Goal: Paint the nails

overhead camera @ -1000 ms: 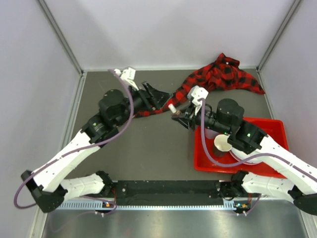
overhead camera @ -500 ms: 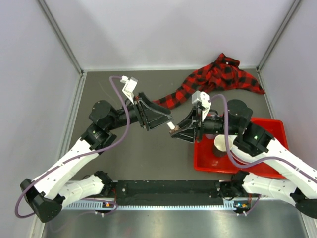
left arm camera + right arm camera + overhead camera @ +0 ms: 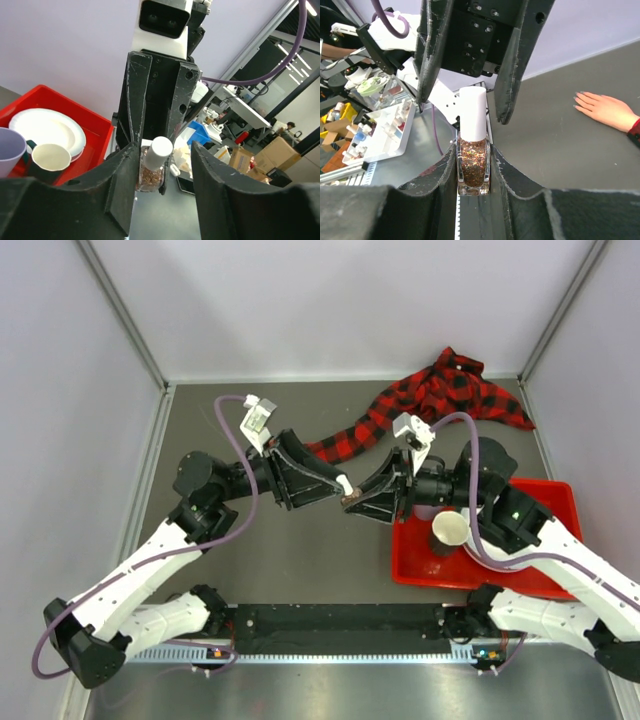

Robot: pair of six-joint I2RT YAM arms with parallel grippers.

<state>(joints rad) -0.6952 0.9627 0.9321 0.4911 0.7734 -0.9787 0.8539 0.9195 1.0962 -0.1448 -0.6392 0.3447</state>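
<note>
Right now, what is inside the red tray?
A white paper plate, a lilac cup and a cream cup sit in the red tray. The right arm covers part from above; anything beneath is hidden.

One glitter polish bottle (image 3: pixel 472 150), one mannequin hand (image 3: pixel 605 109), one plaid sleeve (image 3: pixel 440 390); one red tray (image 3: pixel 415 570) at the table's (image 3: pixel 300 550) right edge. In it: one white plate (image 3: pixel 42 127); one purple cup (image 3: pixel 10 150); one cream cup (image 3: pixel 50 156).

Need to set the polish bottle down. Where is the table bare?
Widest bare table: near middle, between the left arm, the red tray and the black rail. Also the far-left corner. Crowded: the tray, holding dishes, and mid-table, where the left end effector and right end effector meet at the bottle.
</note>
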